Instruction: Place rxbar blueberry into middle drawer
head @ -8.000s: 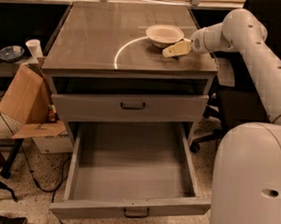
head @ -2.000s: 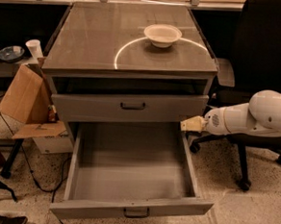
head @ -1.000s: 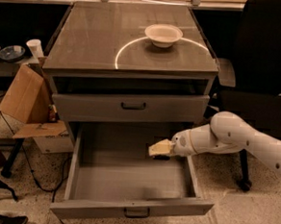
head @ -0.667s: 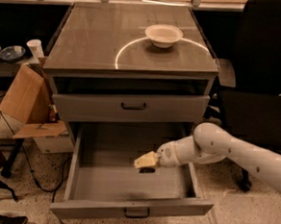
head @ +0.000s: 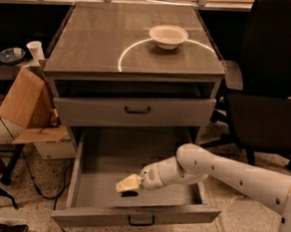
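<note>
Gripper [head: 127, 184] hung low inside open middle drawer [head: 133, 219], dark rxbar blueberry [head: 129, 193] just beneath, likely for drop-off; grip state unclear.

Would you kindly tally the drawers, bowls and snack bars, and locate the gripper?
Grey drawers with dark handles: 2, upper drawer, open lower drawer
White round bowl: 1
Small dark snack bar: 1
Total: 4
Gripper: in the lower drawer, over the bar

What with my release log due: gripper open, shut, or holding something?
Gripper: low inside the open middle drawer; open or shut cannot be told. Possibly the rxbar blueberry, a small dark shape, beneath it.
</note>
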{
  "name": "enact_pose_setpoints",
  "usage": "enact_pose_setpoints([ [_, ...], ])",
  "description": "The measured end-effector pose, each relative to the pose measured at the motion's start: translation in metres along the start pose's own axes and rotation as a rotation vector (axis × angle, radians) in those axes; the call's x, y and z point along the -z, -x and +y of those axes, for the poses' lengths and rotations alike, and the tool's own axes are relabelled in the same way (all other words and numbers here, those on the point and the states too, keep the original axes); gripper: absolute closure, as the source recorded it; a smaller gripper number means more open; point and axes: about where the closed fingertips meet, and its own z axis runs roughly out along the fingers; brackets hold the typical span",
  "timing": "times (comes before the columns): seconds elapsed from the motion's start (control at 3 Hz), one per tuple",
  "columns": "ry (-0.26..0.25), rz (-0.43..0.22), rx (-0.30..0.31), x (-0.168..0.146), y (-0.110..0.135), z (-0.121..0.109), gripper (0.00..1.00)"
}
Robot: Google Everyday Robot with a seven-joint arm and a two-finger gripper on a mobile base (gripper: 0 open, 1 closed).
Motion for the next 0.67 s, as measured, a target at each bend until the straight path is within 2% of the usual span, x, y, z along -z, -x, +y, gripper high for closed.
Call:
enact_pose_setpoints([
  [0.67,0.029,-0.031,0.010,-0.0257,-0.0004,0.0108,0.04],
])
